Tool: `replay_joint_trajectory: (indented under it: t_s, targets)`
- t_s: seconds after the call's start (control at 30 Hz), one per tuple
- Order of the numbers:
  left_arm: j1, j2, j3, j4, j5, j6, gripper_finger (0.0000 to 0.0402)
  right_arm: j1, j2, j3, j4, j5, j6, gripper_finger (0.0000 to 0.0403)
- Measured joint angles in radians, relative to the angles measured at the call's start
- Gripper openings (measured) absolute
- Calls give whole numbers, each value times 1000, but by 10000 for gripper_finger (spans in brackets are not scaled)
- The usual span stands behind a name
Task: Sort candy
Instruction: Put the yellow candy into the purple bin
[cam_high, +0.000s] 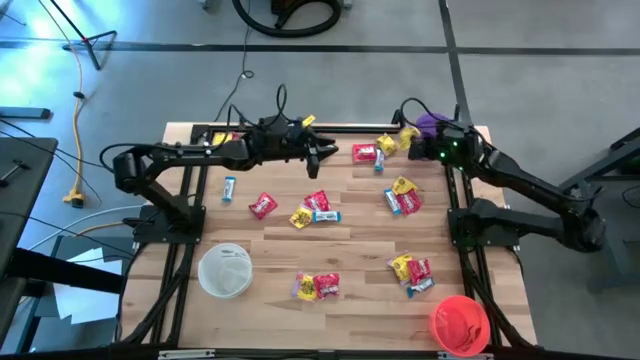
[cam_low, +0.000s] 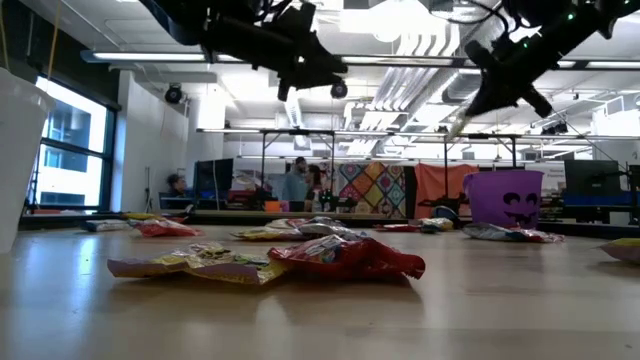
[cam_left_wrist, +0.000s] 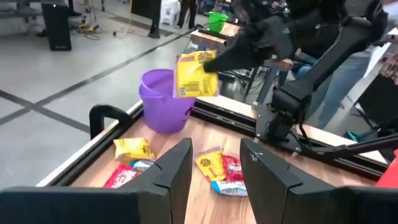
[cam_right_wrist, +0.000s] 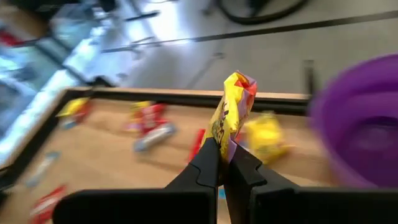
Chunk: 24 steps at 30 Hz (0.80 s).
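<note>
High view: the right gripper (cam_high: 408, 140) is hanging at the wooden counter's (cam_high: 350, 255) one o'clock corner, beside the purple plastic bowl (cam_high: 430, 123); shiny wrapped candy (cam_high: 316, 209) is lying scattered across the boards.

Left wrist view: the left gripper (cam_left_wrist: 214, 163) is standing released, empty.

Right wrist view: clenched fingers are pinching a yellow wrapped candy (cam_right_wrist: 231, 111) upright.

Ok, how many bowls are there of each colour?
Purple bowl: 1
Clear white bowl: 1
Red bowl: 1
Total: 3 bowls
</note>
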Motion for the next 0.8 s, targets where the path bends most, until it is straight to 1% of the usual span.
replay_joint_trajectory:
  t_s: [0.13, 0.23, 0.4, 0.47, 0.6, 0.7, 0.8]
  targets:
    - [0, -21, -51, 16, -12, -33, 122, -64, 11, 0, -20, 62, -19, 2]
    - [-4, -38, -68, 19, -34, -43, 122, -95, 10, 36, -67, 101, -40, 2]
    - [-5, -66, -81, 20, -43, -44, 122, -135, 24, 157, -260, 210, -96, 2]
    - [-5, -73, -86, 20, -44, -44, 122, -162, 50, 176, -312, 242, -109, 2]
    - [-4, -76, -95, 3, -53, -38, 122, -213, 135, 169, -321, 215, -100, 2]
    - [-3, -76, -95, -17, -55, -34, 122, -227, 216, 169, -321, 222, -73, 2]
    - [-3, -76, -95, -50, -56, -19, 122, -232, 274, 175, -337, 280, -45, 2]
